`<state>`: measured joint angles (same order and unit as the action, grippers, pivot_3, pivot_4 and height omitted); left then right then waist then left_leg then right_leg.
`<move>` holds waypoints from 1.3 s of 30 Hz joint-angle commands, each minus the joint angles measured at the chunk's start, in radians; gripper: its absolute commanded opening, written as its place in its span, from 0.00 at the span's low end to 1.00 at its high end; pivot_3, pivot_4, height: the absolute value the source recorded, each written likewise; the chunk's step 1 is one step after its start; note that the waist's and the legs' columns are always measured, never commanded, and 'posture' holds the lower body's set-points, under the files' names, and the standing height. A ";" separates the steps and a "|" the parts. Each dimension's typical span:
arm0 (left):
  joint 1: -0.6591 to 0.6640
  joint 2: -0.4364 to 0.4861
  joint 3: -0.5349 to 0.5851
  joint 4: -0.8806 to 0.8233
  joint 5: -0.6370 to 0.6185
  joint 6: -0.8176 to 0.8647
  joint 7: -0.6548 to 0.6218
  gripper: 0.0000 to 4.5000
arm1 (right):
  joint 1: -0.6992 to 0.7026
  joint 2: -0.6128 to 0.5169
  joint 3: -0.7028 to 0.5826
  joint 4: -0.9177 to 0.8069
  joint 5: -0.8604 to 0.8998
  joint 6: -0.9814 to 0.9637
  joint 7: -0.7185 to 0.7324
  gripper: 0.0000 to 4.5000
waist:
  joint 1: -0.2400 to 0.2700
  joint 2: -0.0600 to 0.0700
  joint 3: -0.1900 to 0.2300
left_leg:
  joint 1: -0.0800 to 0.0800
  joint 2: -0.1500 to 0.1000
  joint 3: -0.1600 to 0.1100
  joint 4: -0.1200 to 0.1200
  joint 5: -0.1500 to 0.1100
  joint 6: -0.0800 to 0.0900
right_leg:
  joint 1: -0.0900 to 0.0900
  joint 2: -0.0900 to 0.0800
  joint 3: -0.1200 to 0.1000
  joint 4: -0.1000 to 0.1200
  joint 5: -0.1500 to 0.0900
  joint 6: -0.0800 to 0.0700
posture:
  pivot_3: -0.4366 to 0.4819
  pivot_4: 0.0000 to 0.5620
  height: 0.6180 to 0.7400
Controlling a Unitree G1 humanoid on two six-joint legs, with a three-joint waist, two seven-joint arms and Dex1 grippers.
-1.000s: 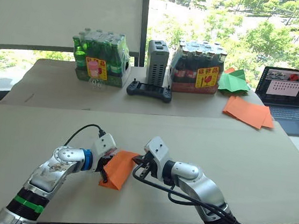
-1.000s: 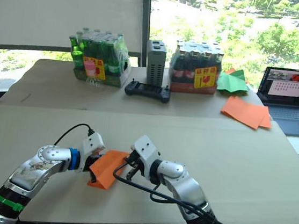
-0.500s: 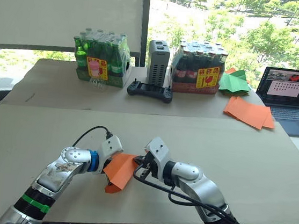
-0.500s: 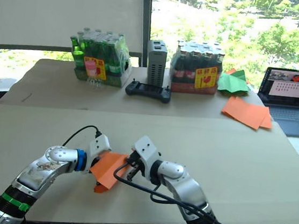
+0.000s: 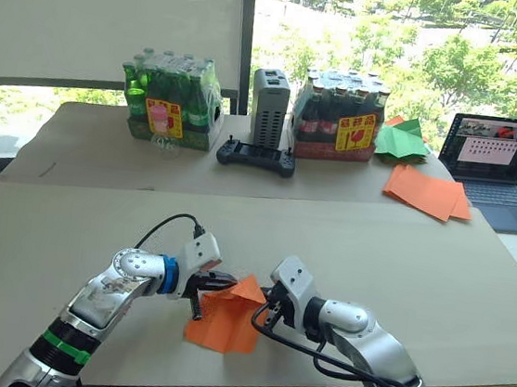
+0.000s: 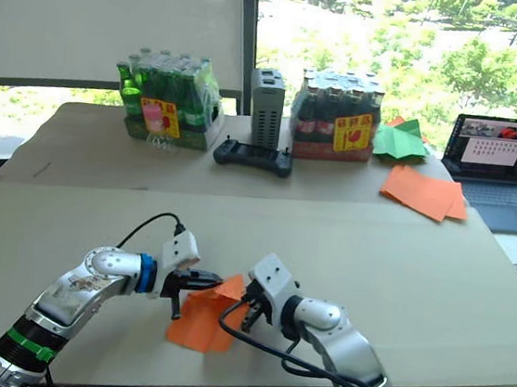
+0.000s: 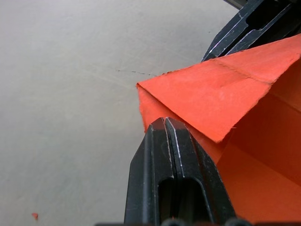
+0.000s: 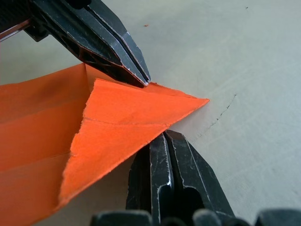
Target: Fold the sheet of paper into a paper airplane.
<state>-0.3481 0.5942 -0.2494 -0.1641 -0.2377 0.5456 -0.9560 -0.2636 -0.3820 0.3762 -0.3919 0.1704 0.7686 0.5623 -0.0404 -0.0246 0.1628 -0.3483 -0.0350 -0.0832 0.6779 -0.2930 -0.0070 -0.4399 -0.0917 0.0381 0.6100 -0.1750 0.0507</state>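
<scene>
While the wide pale surface [image 5: 437, 270] carries bottle packs, a laptop and a pile of flat orange sheets [image 5: 429, 192] far back, the work sits at its near edge. There the sheet of paper [image 5: 226, 313] lies partly folded between the two arms, its long body trailing toward the robot and its pointed, folded-over corner raised at the far end. Both grippers meet at that corner from opposite sides — the left gripper [image 5: 220, 283] reaching in from the left, fingers pressed together on the fold's edge, and the right gripper [image 8: 165, 141] from the right, fingers together just under the tip. Whether the right one actually pinches paper cannot be told. Any next crease likely runs along the sheet's long axis, equally near both arms.
</scene>
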 commanded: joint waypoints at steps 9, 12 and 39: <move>-0.012 0.002 -0.048 -0.004 0.024 -0.021 -0.026 0.01 | -0.018 0.019 -0.002 -0.059 0.012 0.024 -0.006 0.00 | 0.001 0.000 0.000 | 0.000 0.000 0.000 0.000 0.000 0.000 | 0.000 0.000 0.000 0.000 0.000 0.000 | 0.48 0.27 0.86; -0.006 -0.004 -0.057 0.027 0.033 -0.032 -0.024 0.01 | -0.019 0.023 -0.003 -0.074 0.020 0.030 -0.001 0.00 | 0.000 0.000 0.000 | 0.000 0.000 0.000 0.000 0.000 0.000 | 0.000 0.000 0.000 0.000 0.000 0.000 | 0.48 0.27 0.86; 0.048 0.044 0.058 0.013 0.013 0.010 0.005 0.01 | -0.095 0.104 0.079 0.070 -0.017 -0.024 0.006 0.00 | -0.004 0.000 0.000 | 0.002 0.001 0.000 0.001 0.000 0.000 | 0.001 0.001 0.000 0.001 0.000 0.000 | 0.48 0.27 0.86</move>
<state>-0.3083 0.6260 -0.2086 -0.1290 -0.2198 0.5435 -0.9607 -0.3486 -0.2881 0.4485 -0.3050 0.1563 0.7674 0.5614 -0.0443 -0.0245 0.1627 -0.3466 -0.0343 -0.0834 0.6788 -0.2930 -0.0070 -0.4392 -0.0909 0.0382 0.6112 -0.1747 0.0504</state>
